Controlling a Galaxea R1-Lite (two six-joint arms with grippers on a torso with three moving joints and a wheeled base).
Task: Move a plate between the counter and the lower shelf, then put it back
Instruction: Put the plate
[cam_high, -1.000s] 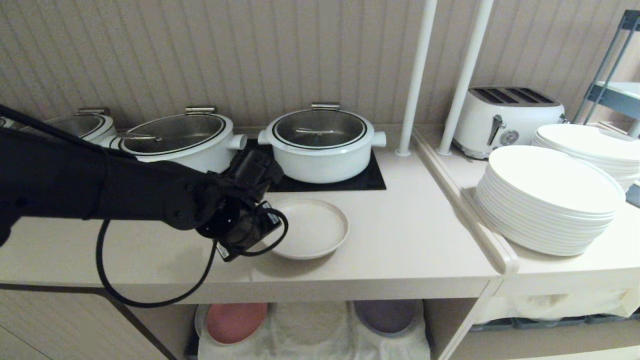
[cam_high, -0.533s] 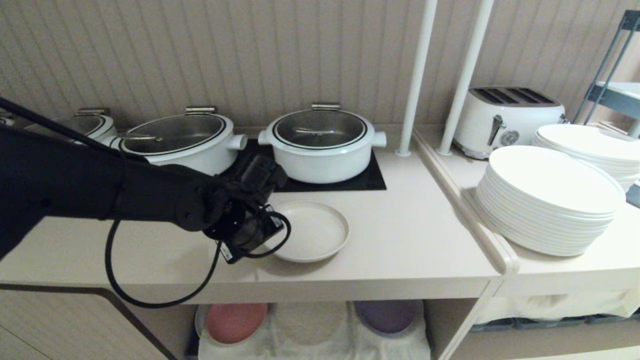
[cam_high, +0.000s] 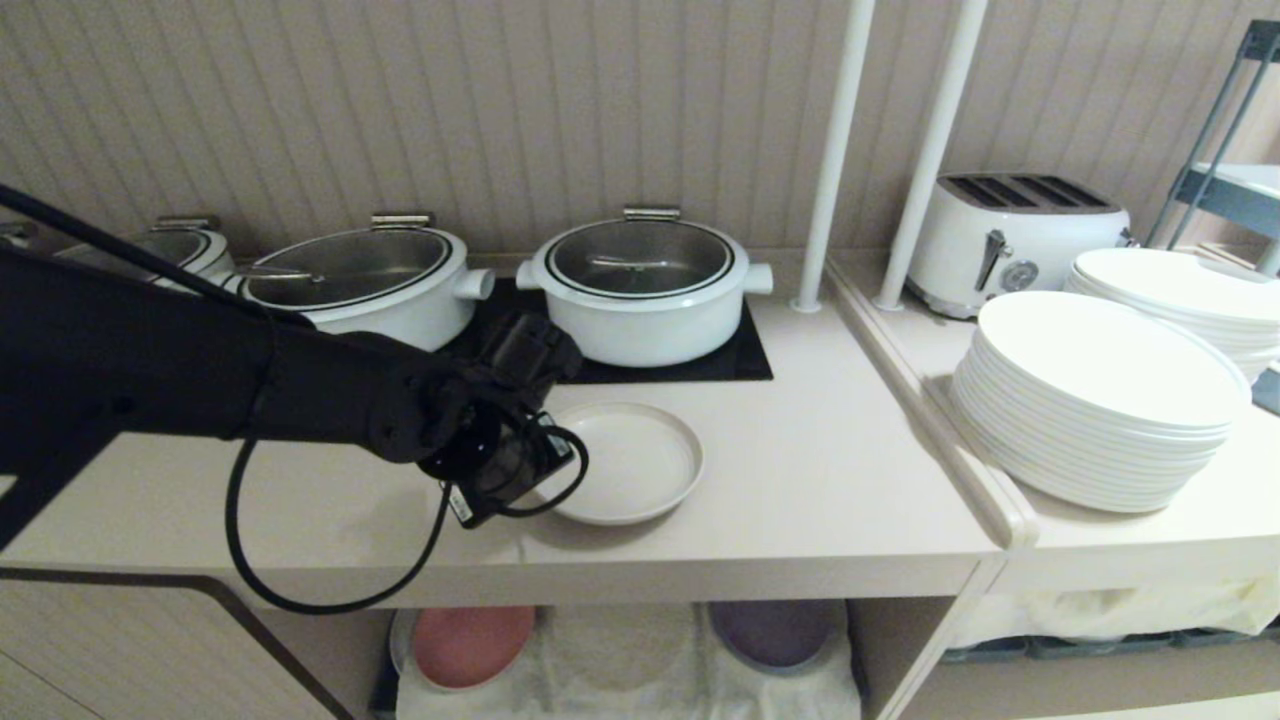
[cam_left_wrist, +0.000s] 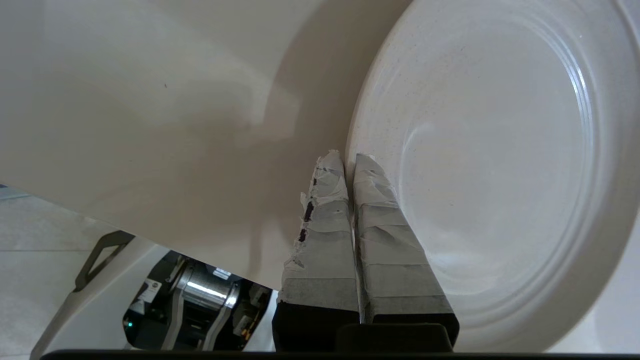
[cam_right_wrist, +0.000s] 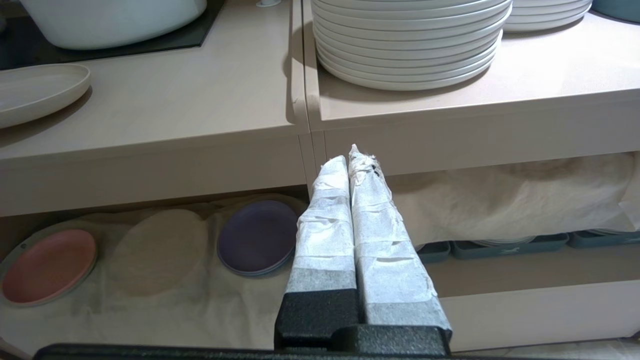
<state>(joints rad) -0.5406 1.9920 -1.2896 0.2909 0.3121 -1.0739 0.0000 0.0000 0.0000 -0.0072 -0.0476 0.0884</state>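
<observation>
Cream-beige, matte and round, the small plate (cam_high: 628, 462) hangs slightly above the pale-beige desk (cam_high: 820, 480) because our left hand (cam_left_wrist: 348, 161) pinches its low rim. Our right hand (cam_right_wrist: 352, 155), pressed together, waits before the cloth-lined lower shelf (cam_right_wrist: 165, 280).

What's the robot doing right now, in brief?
Left gripper shut on plate rim, above counter. Right gripper shut, parked low. Pot close behind plate.
</observation>
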